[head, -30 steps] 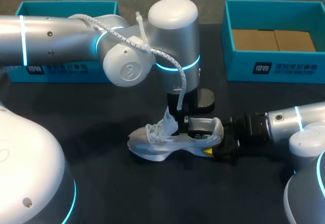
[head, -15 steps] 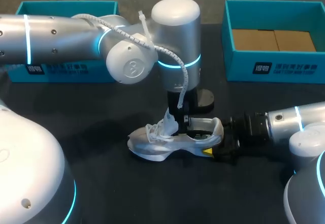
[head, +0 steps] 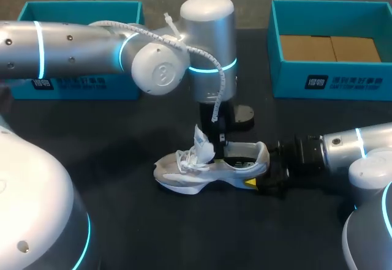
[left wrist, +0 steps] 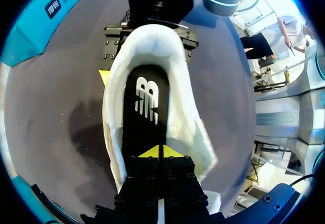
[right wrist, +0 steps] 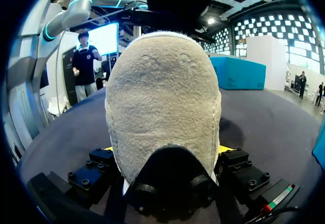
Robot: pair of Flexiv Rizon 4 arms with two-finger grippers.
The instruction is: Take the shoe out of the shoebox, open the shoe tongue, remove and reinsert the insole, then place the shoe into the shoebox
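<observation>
Two teal boxes stand along the far edge of the dark table [head: 141, 233]. The right shoebox [head: 331, 85] is open, with only its bare cardboard floor showing. The left box [head: 79, 87] is mostly hidden behind the left arm, so I cannot tell what it holds.

The white shoe [head: 202, 169] lies on its sole at mid-table, well clear of both boxes, with open tabletop around it on the near and left sides. Its black insole [left wrist: 144, 107] lies flat inside it.

The right gripper [right wrist: 167, 149] clamps the shoe's heel from both sides. The left gripper [left wrist: 160, 153] hangs over the shoe's opening, its yellow tips pressed together just above the insole.

Since a second ago, the left arm has lowered slightly toward the shoe, and the tongue [head: 201, 138] now stands upright in plain sight. The shoe and right arm have not moved.
</observation>
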